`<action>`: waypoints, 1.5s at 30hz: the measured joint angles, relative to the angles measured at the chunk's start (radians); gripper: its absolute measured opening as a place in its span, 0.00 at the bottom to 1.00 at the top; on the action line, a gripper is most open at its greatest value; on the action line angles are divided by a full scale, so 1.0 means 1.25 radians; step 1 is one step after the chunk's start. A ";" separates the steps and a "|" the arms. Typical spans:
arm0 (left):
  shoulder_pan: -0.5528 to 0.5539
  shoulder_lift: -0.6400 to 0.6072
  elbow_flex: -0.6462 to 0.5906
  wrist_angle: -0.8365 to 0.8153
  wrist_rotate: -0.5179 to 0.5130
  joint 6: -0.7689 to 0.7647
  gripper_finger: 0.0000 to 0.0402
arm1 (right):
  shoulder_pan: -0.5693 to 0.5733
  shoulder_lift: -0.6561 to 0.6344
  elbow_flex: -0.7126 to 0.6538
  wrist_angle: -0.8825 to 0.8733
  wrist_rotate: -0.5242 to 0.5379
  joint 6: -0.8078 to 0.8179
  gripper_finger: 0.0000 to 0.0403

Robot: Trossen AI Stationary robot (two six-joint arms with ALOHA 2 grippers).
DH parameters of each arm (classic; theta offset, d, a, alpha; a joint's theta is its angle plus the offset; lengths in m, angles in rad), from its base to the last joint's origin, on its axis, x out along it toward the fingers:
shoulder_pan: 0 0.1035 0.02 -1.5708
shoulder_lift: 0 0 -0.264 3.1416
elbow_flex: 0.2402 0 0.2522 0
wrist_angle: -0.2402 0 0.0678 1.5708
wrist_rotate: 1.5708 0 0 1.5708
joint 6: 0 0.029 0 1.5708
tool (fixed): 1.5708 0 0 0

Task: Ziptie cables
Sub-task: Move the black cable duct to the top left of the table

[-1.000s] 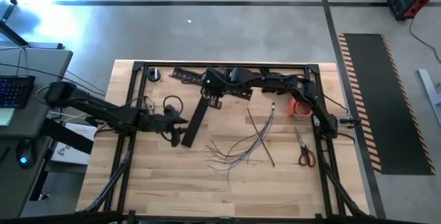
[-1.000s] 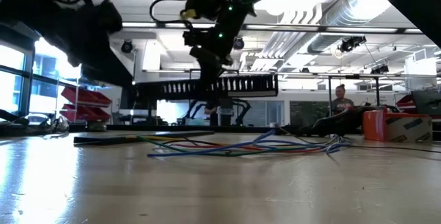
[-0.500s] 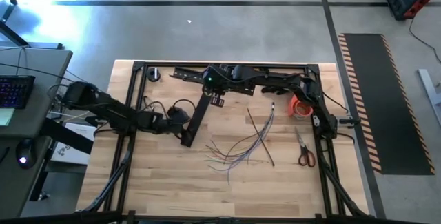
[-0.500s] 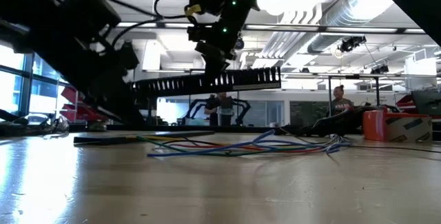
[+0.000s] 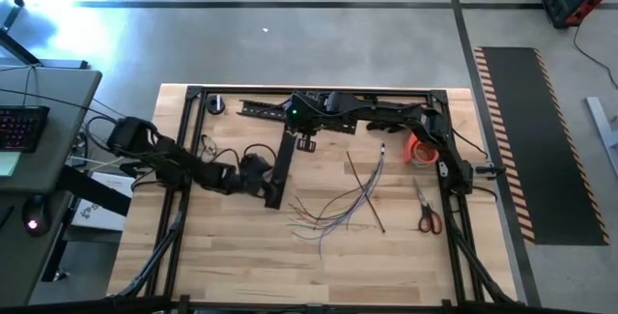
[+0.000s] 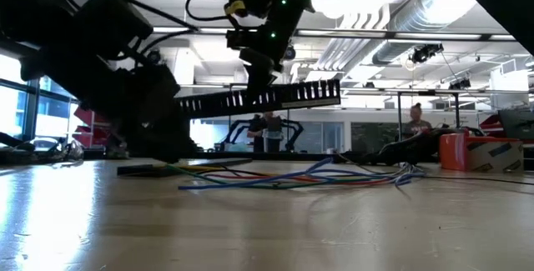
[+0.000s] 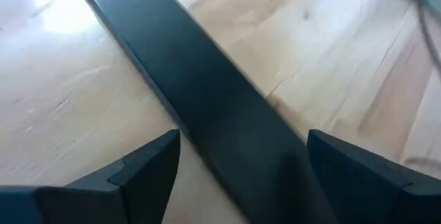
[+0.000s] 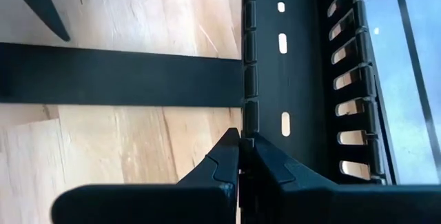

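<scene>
Cables (image 5: 343, 206) lie loose and fanned on the tabletop (image 5: 386, 256), mid-table toward the right, coloured tips splayed at the near-left end; low view shows them flat on the wood (image 6: 292, 175). One thin dark strip crosses them from upper left to lower right, likely the ziptie (image 5: 368, 198); too slim to confirm. Nothing grips either.

Black cover strip (image 5: 280, 164) sits just left of the cables, running from the back of the table toward the near side. Left gripper (image 5: 263, 181) is at its near end, jaws wide, straddling the strip (image 7: 227, 127) without closing on it; wrist view shows one finger (image 7: 148, 169) on each side and bare wood around them.

Right gripper (image 5: 301, 130) is at the back centre, jaws shut on the edge of the slotted channel (image 8: 303, 79). Low view has the channel (image 6: 267, 97) lifted clear of the table, slightly tilted.

Right of the cables: scissors (image 5: 426, 213) and an orange tape roll (image 5: 419, 150) near the right frame rail. A small dark round item (image 5: 215, 104) sits at the back left corner.

Open room: the near half of the tabletop in front of the cables is bare wood. Black frame (image 5: 183, 140) bounds left, back and right edges.
</scene>
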State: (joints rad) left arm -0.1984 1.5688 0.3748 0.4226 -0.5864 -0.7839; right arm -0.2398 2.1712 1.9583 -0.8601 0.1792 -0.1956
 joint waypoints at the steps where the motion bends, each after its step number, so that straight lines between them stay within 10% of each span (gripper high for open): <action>1: -0.008 0.002 0.006 0.000 -0.021 -0.010 0.74 | 0.000 0.000 0.000 -0.001 0.000 -0.007 0.00; 15: -0.025 0.207 0.140 -0.099 -0.158 -0.160 0.74 | 0.006 0.001 0.000 -0.007 -0.035 -0.061 0.00; 28: -0.079 0.178 0.149 -0.348 -0.189 -0.351 0.50 | 0.019 0.001 0.000 -0.038 -0.046 -0.066 0.00; 39: -0.226 0.044 0.133 -0.890 -0.157 -0.694 0.28 | 0.015 -0.006 -0.001 -0.045 -0.045 -0.081 0.00; 45: -0.304 -0.014 0.086 -0.907 -0.130 -0.827 0.23 | -0.017 -0.006 -0.009 -0.066 -0.125 -0.124 0.00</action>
State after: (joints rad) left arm -0.5785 1.5510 0.4818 -0.7116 -0.7489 -1.8182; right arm -0.2614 2.1632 1.9469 -0.9431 0.0235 -0.3510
